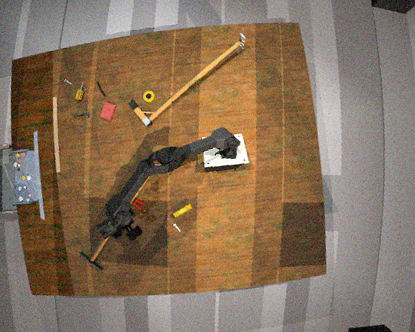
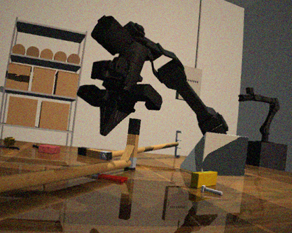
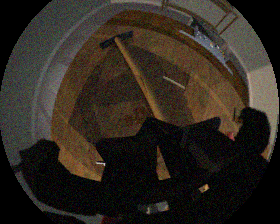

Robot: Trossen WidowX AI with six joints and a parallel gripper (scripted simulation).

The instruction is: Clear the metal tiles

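1 arm [image 1: 134, 184] [image 2: 172, 75] is hovering with its jaws closed on nothing, while the long scraper [image 1: 100, 247] [image 2: 70, 174] [image 3: 137, 75] is lying below them, slanting from lower left toward centre in the top view.

Open air under jaws; scraper handle [image 1: 101, 248] [image 2: 53, 176] [image 3: 137, 75] below, red tool [image 1: 139, 203] [image 2: 112, 178] near handle.
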